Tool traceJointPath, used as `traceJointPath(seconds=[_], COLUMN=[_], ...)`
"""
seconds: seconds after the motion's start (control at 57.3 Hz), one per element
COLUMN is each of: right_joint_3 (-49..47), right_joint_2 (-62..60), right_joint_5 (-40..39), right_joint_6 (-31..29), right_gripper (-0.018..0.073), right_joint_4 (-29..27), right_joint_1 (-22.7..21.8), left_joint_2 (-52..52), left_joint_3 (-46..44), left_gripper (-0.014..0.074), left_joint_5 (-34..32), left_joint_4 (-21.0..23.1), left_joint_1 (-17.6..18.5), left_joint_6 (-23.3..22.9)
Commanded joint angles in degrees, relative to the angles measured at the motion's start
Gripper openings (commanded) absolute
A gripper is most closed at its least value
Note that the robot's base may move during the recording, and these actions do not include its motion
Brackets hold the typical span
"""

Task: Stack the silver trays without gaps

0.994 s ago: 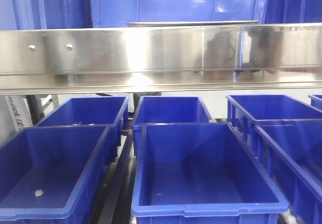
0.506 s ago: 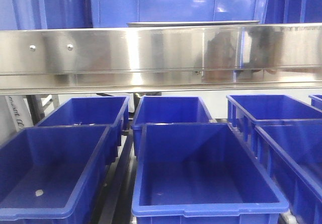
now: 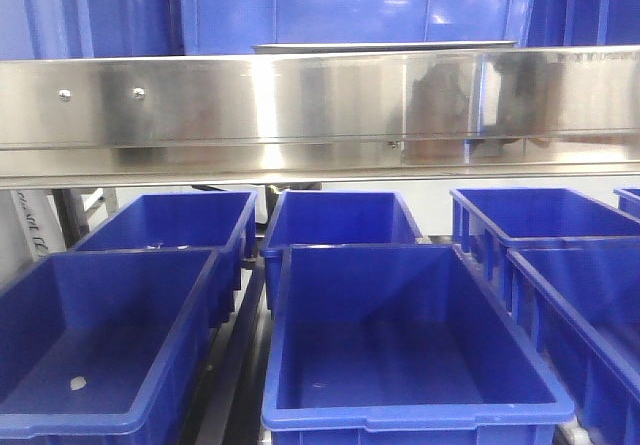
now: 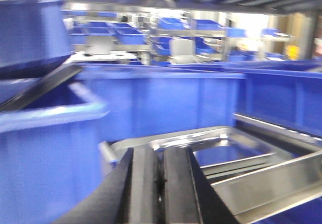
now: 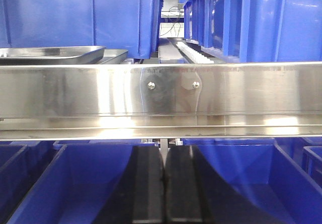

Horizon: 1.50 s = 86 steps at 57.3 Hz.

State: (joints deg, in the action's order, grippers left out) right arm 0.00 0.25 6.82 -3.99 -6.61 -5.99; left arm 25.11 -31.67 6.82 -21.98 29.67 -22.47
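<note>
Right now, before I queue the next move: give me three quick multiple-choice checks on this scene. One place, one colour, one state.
1. In the right wrist view, where is the silver tray relative to the steel rail?
A. Above it, at the upper left
B. Below it, inside a bin
C. Hanging from its underside

2. In the front view, what colour are the bins under the rail?
A. Grey
B. Red
C. Blue

3. What state is the right pincer in?
A. Wide open
B. Shut, gripping nothing
C. Shut on a tray

Answers:
1. A: the tray's rim shows over the rail's top edge on the left.
2. C: every bin below the rail is blue plastic.
3. B: the two dark fingers sit together below the rail with only a thin seam between them, and the tray is far off.
</note>
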Motion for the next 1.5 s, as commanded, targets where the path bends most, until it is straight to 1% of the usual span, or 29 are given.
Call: traceJointPath(seconds=[0.0,0.07,0.122,0.174,0.244,0.366,0.436,0.506,0.732,0.855,0.924,1.064,1.238,1.36,1.482], right_joint_3=[0.0,0.0,0.0,0.0,0.0,0.0,0.0,0.0,0.0,0.0,0.0,0.0,0.0,0.0,0.0], right_joint_2=[-0.25,-0.25,-0.25,-0.25,-0.25,-0.25,-0.25,-0.25,-0.25,-0.25,-0.25,-0.25,-0.25,-0.25,-0.25], right_joint_5=[-0.85,-0.85,-0.83,-0.83,-0.83,-0.83,-0.83,-0.83,-0.83,-0.83,-0.83,-0.83,-0.83,-0.83,-0.83], right_joint_6=[-0.08,-0.08,-0.08,-0.08,-0.08,-0.08,-0.08,-0.08,-0.08,-0.08,-0.08,-0.08,-0.08,-0.08,-0.08], right_gripper=[-0.0079,-0.0079,-0.0079,-0.0079,-0.0079,-0.0079,-0.0079,-0.0079,-0.0079,-0.0079,-0.0079,-0.0079,-0.0079,-0.0079,-0.0079], right_joint_4=[0.01,0.01,0.01,0.01,0.01,0.01,0.01,0.01,0.01,0.01,0.01,0.01,0.01,0.01,0.01], right_joint_1=[-0.3,-0.3,-0.3,-0.3,-0.3,-0.3,-0.3,-0.3,-0.3,-0.3,-0.3,-0.3,-0.3,-0.3,-0.3], left_joint_2=[-2.55,-4.46,-6.22,-7.6,-9.63,-13.91,-16.45,-18.82,-24.61,-25.11,-25.11,-25.11,-25.11,-25.11,-25.11], left_joint_3=[1.95,3.45,4.72,5.64,6.78,9.33,11.65,14.38,22.8,25.25,25.85,26.48,27.49,29.06,31.67], left_gripper=[-0.002,-0.002,-0.002,-0.002,-0.002,-0.002,-0.002,-0.002,-0.002,-0.002,-0.002,-0.002,-0.002,-0.002,-0.002], left_joint_5=[-1.04,-0.95,-0.65,-0.06,1.58,1.84,1.34,1.2,1.2,1.2,1.1,0.69,-1.39,-3.65,-8.65], left_joint_4=[1.23,2.85,5.45,7.44,8.9,8.79,8.79,9.03,12.05,16.64,16.65,16.35,19.61,19.83,19.83], left_joint_1=[-2.16,-3.84,-5.35,-6.85,-9.3,-12.76,-14.0,-14.63,-14.63,-14.63,-14.73,-17.65,-22.69,-23.22,-23.08], left_joint_6=[1.82,4.99,8.35,10.49,10.76,10.76,10.91,10.91,11.05,16.91,17.73,17.73,17.73,17.73,17.73])
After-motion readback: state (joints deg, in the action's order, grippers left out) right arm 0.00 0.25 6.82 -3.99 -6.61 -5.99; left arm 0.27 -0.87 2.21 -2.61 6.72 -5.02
